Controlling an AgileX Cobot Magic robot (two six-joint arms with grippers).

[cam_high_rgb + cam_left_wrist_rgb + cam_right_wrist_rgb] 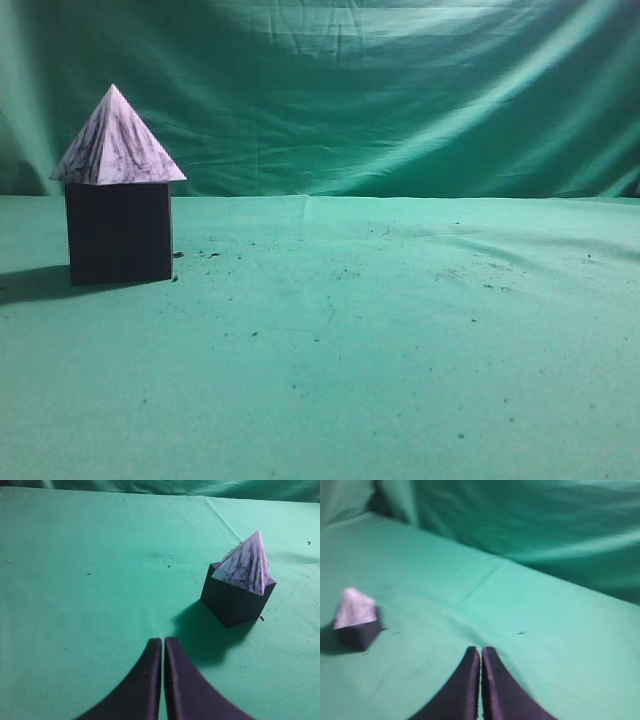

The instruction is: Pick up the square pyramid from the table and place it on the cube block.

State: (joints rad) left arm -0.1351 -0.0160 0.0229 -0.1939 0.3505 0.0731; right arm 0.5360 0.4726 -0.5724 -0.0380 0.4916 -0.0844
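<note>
Currently: square pyramid (118,140) seated upright atop cube block (120,232), far left on table (380,350) (green cloth); left gripper (163,642) and right gripper (480,652) pressed together, empty, apart from stack.

The square pyramid (117,142) was pale lilac-white, marbled with dark purplish-black streaks. The cube block (119,232) was a plain, matte, very dark purple-black. The worktop (380,350) wore wrinkled green cloth flecked with small dark specks, and the backdrop (400,90) was the same green. Both the left gripper (163,645) and right gripper (480,655) showed dark purplish-black fingers.
</note>
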